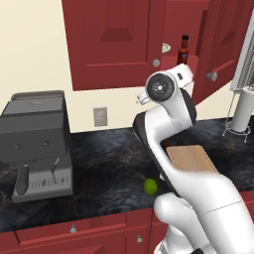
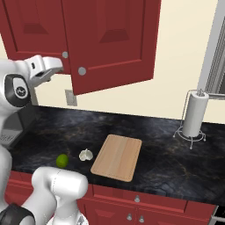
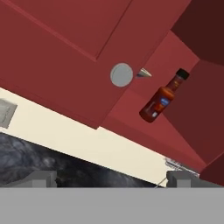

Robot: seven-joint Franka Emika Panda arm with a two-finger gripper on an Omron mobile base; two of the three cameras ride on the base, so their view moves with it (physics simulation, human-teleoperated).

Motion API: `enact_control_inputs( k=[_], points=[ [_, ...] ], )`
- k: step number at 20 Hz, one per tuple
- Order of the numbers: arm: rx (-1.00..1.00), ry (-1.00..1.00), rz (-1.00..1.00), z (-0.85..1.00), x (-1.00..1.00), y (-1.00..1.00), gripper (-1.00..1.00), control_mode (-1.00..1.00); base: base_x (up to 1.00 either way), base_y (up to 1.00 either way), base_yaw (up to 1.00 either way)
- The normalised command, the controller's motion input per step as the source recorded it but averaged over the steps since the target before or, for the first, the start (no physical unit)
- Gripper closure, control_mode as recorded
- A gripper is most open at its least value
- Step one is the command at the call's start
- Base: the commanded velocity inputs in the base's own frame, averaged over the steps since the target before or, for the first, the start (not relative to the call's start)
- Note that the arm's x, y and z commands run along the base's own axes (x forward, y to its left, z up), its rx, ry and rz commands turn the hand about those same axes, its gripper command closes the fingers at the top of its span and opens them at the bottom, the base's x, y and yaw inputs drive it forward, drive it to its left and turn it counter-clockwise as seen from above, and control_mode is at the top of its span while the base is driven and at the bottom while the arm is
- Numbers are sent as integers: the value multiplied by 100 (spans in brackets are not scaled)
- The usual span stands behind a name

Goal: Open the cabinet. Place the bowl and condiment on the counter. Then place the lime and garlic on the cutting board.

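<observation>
Left base view first: the cabinet (image 1: 114, 42) has its right door swung out, and you can spot the condiment (image 1: 183, 49) standing upright on the shelf inside, with a pale sliver of what's probably the bowl (image 1: 165, 47) just left of it. The lime (image 1: 150, 186) sits on the counter (image 1: 104, 163) near the cutting board (image 1: 191, 158), off its left corner.

Right base view: the gripper (image 2: 47, 70) is up by the cabinet knobs, and the garlic (image 2: 86, 154) lies between the lime and the board, touching neither.

Hand view: the fingers (image 3: 41, 178) are spread wide with nothing between them, and the bottle is well ahead inside the cabinet. I'd guess it's light, rigid and a bit slick, and top-heavy enough to tip. Grab it around the fat body below the neck, not the cap. The bowl's mostly hidden behind the door, so your best bet is pinching the rim.
</observation>
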Motion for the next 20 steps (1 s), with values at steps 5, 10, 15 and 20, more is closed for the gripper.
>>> enact_control_inputs(
  k=[5, 10, 15, 20],
  points=[
    [0, 3, -2, -8, 29, -15, -100, -100, 0, 0, 0],
    [0, 4, -1, -12, 32, -15, -100, -100, 0, 0, 0],
    [0, 2, 0, -8, 23, -15, -100, -100, 0, 0, 0],
    [0, 1, 0, -4, 14, -16, -100, -100, 0, 0, 0]
  ],
)
